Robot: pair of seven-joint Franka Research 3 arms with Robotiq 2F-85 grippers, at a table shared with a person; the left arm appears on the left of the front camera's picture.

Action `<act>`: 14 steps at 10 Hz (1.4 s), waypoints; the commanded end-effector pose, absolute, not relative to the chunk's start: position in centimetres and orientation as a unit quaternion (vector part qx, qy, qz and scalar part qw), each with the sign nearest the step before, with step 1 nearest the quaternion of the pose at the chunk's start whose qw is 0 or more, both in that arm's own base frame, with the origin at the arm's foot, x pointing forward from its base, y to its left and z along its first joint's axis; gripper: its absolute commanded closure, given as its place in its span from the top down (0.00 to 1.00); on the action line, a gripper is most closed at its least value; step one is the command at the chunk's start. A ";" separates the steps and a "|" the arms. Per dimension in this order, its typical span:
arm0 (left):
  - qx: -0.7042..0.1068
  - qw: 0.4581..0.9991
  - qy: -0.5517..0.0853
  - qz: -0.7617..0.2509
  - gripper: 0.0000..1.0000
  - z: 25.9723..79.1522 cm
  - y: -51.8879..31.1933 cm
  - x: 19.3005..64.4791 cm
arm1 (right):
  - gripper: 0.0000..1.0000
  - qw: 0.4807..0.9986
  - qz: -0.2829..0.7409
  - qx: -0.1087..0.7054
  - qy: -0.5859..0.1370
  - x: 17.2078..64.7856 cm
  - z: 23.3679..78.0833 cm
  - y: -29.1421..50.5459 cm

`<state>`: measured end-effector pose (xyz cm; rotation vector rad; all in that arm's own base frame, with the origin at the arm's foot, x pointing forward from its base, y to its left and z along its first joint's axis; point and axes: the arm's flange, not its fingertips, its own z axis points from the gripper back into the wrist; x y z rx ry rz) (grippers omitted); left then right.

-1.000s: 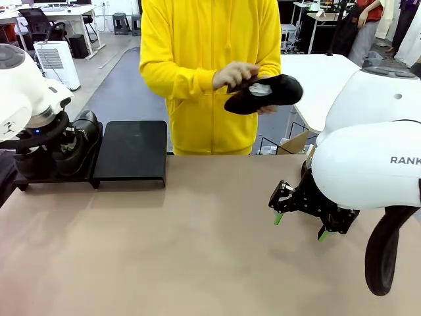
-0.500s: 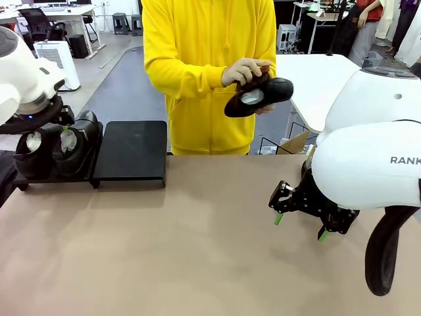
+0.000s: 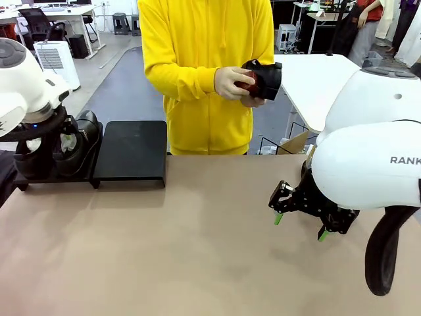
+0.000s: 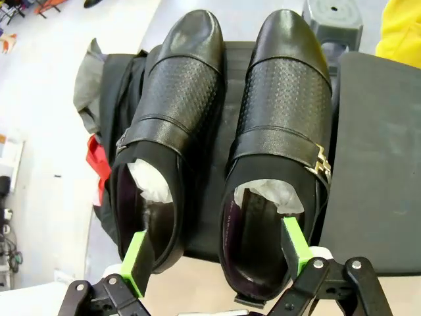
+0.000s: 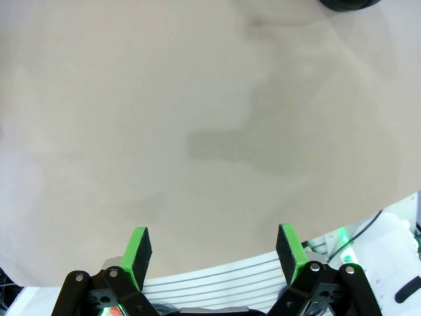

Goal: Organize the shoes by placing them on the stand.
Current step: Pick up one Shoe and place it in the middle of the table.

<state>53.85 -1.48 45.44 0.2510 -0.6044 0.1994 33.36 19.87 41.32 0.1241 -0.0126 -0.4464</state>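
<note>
- We count two shoes side by side on the stand, at the far left corner of the table; the left pincer hangs released above them.
- What looks like a third shoe is in the person's hands, beyond the far edge.
- The right pincer is released and empty.

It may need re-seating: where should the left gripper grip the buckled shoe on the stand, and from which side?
Probably pinch the heel-end side wall of the buckled shoe, coming down from above: one finger of the left gripper inside the open mouth behind the paper stuffing, one outside, on the side away from the other shoe, which sits close. The upper is domed and glossy.
</note>
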 end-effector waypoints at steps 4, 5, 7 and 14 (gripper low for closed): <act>0.123 0.941 -0.301 0.093 1.00 46.2 -1.4 54.0 | 1.00 0.975 -0.215 0.061 -0.012 33.6 41.5 19.7; 0.123 0.941 -0.301 0.097 1.00 45.9 -1.5 54.0 | 1.00 0.975 -0.215 0.061 -0.012 33.6 41.5 19.7; 0.004 0.954 -0.299 0.037 1.00 51.4 -5.0 47.3 | 1.00 0.975 -0.215 0.061 -0.012 33.6 41.5 19.7; -0.138 0.986 0.053 -0.082 1.00 56.8 -6.3 40.7 | 1.00 0.975 -0.215 0.061 -0.012 33.6 41.5 19.7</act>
